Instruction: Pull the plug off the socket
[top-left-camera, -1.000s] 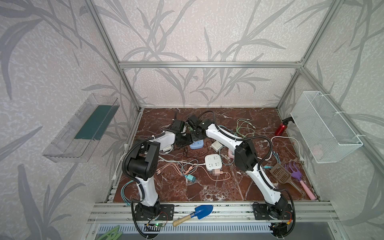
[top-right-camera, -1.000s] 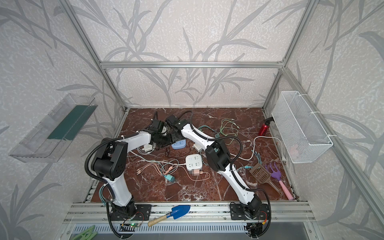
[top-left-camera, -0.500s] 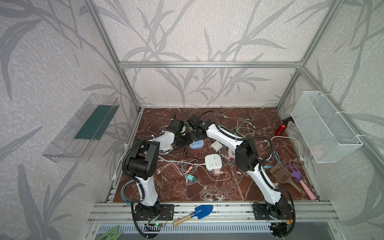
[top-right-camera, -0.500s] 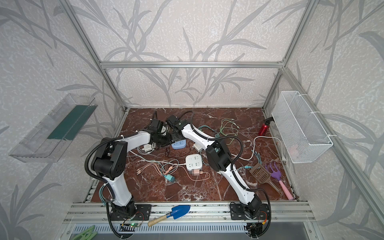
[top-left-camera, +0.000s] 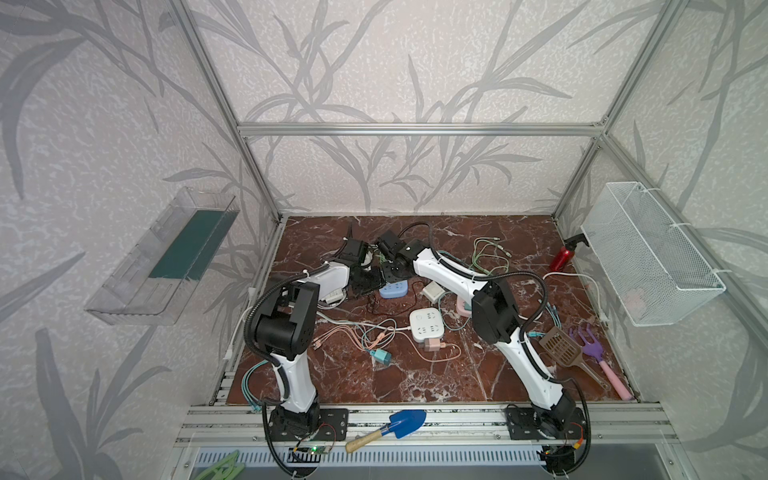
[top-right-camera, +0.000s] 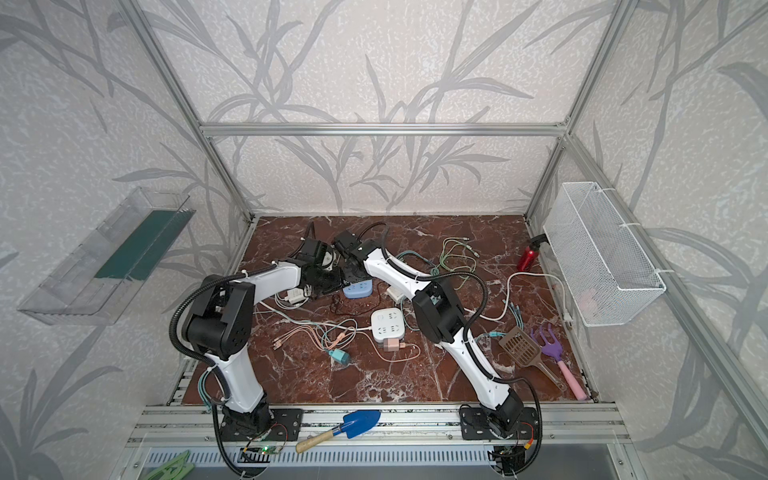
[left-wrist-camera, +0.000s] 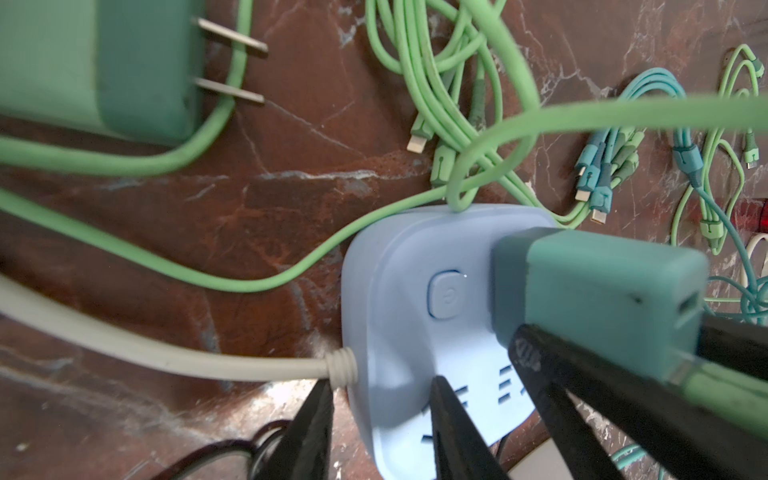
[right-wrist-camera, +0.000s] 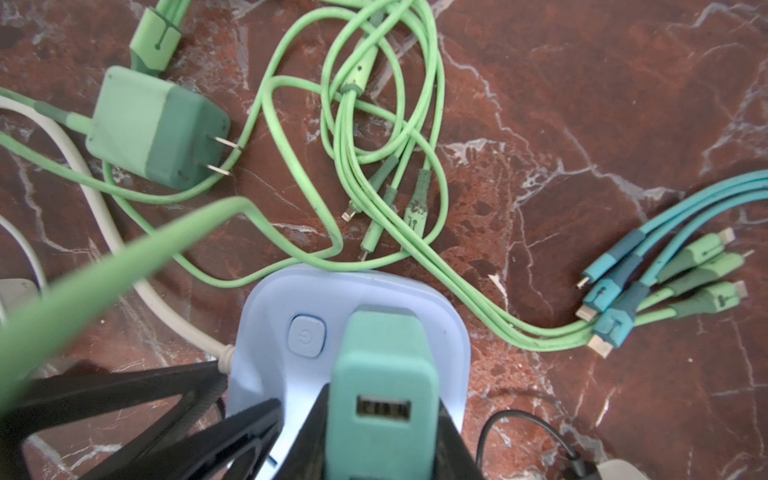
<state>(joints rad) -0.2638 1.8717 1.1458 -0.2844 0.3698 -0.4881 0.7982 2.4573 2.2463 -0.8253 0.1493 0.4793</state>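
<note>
— Right gripper (right-wrist-camera: 380, 419): where did it sit?
— You had it pressed together on the teal plug (right-wrist-camera: 382, 357), one finger on each flank, the USB port (right-wrist-camera: 383, 408) facing its wrist camera. That plug stood on the blue socket (right-wrist-camera: 266, 303), just beside the power button (right-wrist-camera: 306, 336).
— And the left gripper (left-wrist-camera: 382, 399)?
— You had it clamped on the socket's edge: one finger on the face, the other outside the wall, just beside the white cord (left-wrist-camera: 166, 353).
— Was the plug out?
— Its prongs were hidden; it looked flush against the socket, though I couldn't be sure. In both top views your two wrists covered the jaws and the plug, and only part of the socket showed. A blurred green cable (left-wrist-camera: 623, 112) crossed the left wrist view, and the fingers' upper parts were cut off at the frame edge.
</note>
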